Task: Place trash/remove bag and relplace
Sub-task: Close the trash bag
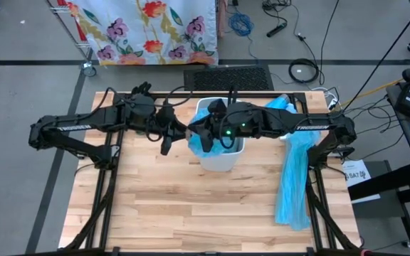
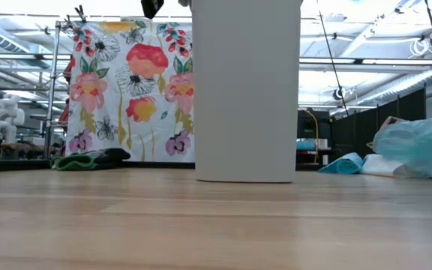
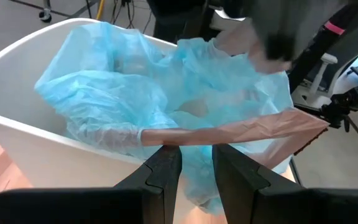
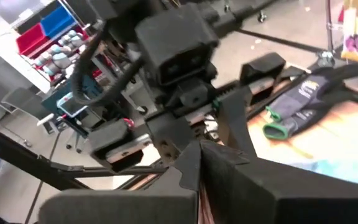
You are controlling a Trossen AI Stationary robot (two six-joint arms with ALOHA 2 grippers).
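Note:
A white bin (image 1: pixel 223 165) stands at the table's middle, lined with a light-blue bag (image 3: pixel 117 93). A brown edge band runs along the bag's mouth. My left gripper (image 3: pixel 194 168) is at the bin's left wall, part open at the bag where it drapes over the rim. My right gripper (image 1: pixel 206 135) hovers over the bin's mouth, its fingers (image 4: pixel 185 168) shut with a sliver of the bag's brown edge band between them. Of the bin, the low view shows only a wall (image 2: pixel 246 90). My left gripper is part open at the bag's edge (image 3: pixel 195 158), coming nearly level from the table's left. That edge hangs slack over the bin's rim. My right gripper holds the bag's brown edge band between its shut fingers, slanting down from the right; its fingers hide which part.
A long light-blue plastic strip (image 1: pixel 294 178) lies down the table's right side, beside the right arm. A black mat (image 1: pixel 226 77) sits behind the bin. Grey gloves (image 4: pixel 303 102) lie at the table's far edge. Bare wood lies in front of the bin.

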